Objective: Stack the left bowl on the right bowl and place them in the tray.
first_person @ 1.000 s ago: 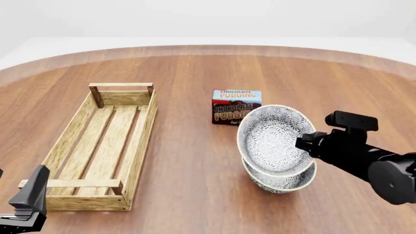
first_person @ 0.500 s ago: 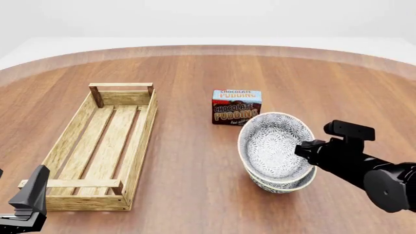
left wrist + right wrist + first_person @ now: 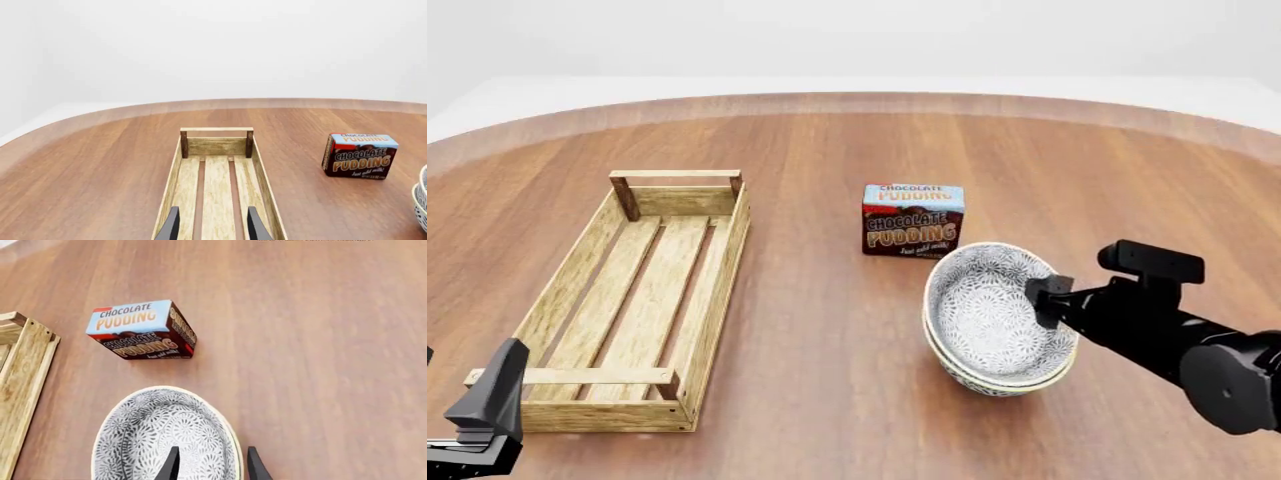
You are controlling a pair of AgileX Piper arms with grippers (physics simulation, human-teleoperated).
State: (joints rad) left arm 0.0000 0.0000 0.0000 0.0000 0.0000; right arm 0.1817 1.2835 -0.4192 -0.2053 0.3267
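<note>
Two grey-patterned bowls sit at the right of the table. The upper bowl (image 3: 994,315) rests tilted inside the lower bowl (image 3: 1004,384). My right gripper (image 3: 1048,298) is at the upper bowl's right rim. In the right wrist view its fingers (image 3: 211,460) stand apart, one on each side of the rim of that bowl (image 3: 160,440), with a visible gap. The light-wood tray (image 3: 718,300) lies empty at the left, also in the left wrist view (image 3: 217,145). My left gripper (image 3: 501,385) is open and empty at the tray's near end (image 3: 212,225).
A chocolate pudding box (image 3: 913,220) stands just behind the bowls, between them and the tray; it also shows in the left wrist view (image 3: 359,155) and the right wrist view (image 3: 140,330). The round table's edge curves along the back.
My right gripper has come down with the upper bowl, which was held high and steeply tilted and now sits lower, nested in the lower bowl. The left arm has not moved.
</note>
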